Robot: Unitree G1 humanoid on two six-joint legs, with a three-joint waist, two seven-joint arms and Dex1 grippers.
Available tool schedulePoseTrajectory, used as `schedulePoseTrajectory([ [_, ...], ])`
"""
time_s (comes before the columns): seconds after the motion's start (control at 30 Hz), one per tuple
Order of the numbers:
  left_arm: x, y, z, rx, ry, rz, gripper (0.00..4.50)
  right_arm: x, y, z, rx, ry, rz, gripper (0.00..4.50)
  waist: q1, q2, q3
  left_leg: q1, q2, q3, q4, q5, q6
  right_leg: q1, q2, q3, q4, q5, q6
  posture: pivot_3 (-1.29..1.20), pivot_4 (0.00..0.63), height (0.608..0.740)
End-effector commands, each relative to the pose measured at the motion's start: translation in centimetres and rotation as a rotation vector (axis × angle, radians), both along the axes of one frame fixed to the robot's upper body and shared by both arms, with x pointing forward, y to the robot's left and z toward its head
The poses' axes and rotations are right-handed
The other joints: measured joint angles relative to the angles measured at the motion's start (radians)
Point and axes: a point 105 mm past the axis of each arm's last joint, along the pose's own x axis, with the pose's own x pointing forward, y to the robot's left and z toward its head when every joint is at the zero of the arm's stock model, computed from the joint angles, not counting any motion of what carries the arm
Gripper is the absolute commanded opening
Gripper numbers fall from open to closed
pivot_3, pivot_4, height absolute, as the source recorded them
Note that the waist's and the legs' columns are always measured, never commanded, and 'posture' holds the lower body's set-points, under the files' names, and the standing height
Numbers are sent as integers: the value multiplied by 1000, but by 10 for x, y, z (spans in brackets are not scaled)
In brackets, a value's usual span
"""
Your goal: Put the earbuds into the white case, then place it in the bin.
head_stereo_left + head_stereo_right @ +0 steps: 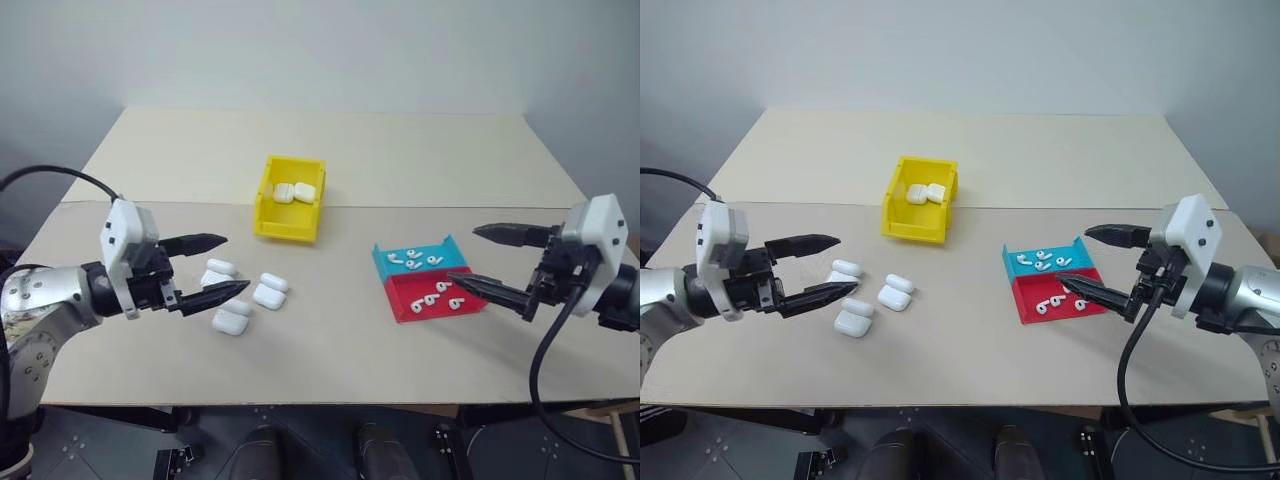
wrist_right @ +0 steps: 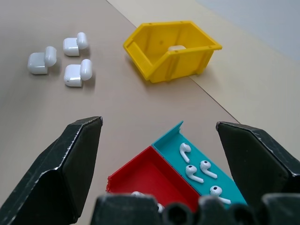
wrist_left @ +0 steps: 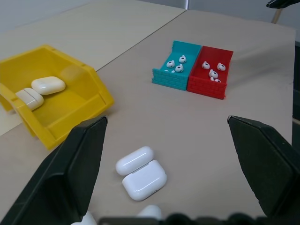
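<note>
Both hands hang empty, jaws wide: the left hand [image 1: 213, 267] beside open white cases [image 1: 232, 318] on the desk [image 1: 330, 340], the right hand [image 1: 487, 260] by trayed earbuds [image 1: 437, 295]. Glossy, light, likely slippery: pinch flat sides. Beyond, the bin [image 1: 263, 205] holds two cases.

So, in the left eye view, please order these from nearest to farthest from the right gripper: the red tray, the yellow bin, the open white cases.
From the right gripper:
1. Red tray, just beside its lower finger.
2. Yellow bin, table middle, farther back.
3. Open white cases, by the left gripper.
</note>
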Motion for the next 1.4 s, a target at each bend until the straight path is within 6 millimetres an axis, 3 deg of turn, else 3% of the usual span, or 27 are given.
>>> schedulePoseTrajectory([
  [0.03,-4,-1,3,52,-29,-23,4441,-3,4,10,-12,-44,16,4500,0,0,0,0,0,0,0,0,0,0,0,0,0,0,0,0,150,740],
  [0.3,2,0,10,78,-22,49,4441,-2,7,7,9,-41,12,4500,0,0,0,0,0,0,0,0,0,0,0,0,0,0,0,0,150,740],
  [0.47,12,-2,15,214,-110,119,4441,1,7,8,-4,-46,14,4500,1,0,0,0,0,0,0,0,0,0,0,0,0,0,0,0,150,740],
  [0.63,14,7,6,333,178,167,4441,-4,11,8,7,-31,24,4500,0,0,0,0,0,0,0,0,0,0,0,0,0,0,0,0,150,740],
  [0.77,18,10,12,357,296,220,4441,-7,15,1,21,-16,23,4500,3,0,0,-1,0,0,0,0,0,-1,0,0,0,0,1,0,150,740],
  [0.9,31,14,17,424,298,295,4441,-7,19,-2,46,-15,21,4500,2,-1,0,-2,-1,-1,1,0,0,-1,0,0,1,0,1,0,150,740],
  [1.0,44,24,2,493,448,403,4441,-6,24,-4,62,-22,24,4500,2,-1,0,-1,-1,-1,1,0,0,-1,0,0,1,0,1,0,150,740],
  [1.07,53,25,3,490,461,452,4441,-6,27,-5,73,-29,27,4500,3,-1,0,-2,-1,-1,1,0,0,-2,1,0,2,0,1,0,150,740],
  [1.4,61,21,-4,602,660,489,4441,-6,36,-9,100,-49,22,4500,3,-1,1,-13,-2,-1,4,0,0,-15,0,1,10,-2,0,0,150,740],
])
